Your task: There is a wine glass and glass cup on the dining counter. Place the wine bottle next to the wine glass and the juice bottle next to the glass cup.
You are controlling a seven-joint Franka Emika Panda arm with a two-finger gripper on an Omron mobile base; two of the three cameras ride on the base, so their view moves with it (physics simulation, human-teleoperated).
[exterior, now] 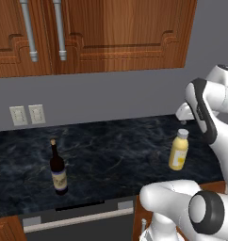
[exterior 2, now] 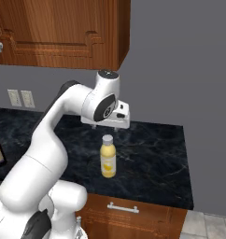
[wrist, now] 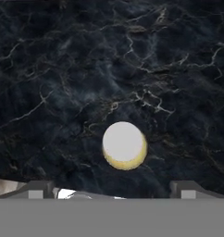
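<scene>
While the juice bottle stands upright straight below the gripper, cap up, its fingers sit spread wide and empty.

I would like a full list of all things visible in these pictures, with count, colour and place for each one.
juice bottle: one, yellow with pale cap, upright on the right part of the worktop, under the hand.
wine bottle: one, dark with cream label, upright on the left part near the front edge.
worktop: one, black marble with pale veins.
wall cabinets: reddish-brown wood, above, with grey handles.
wall sockets: two, pale, on the grey wall at left.
drawer handle: one, pale, below the worktop.
pincer: one, dark tips apart, directly above the juice bottle's cap, not touching.
arm: one, white with dark joints.
</scene>
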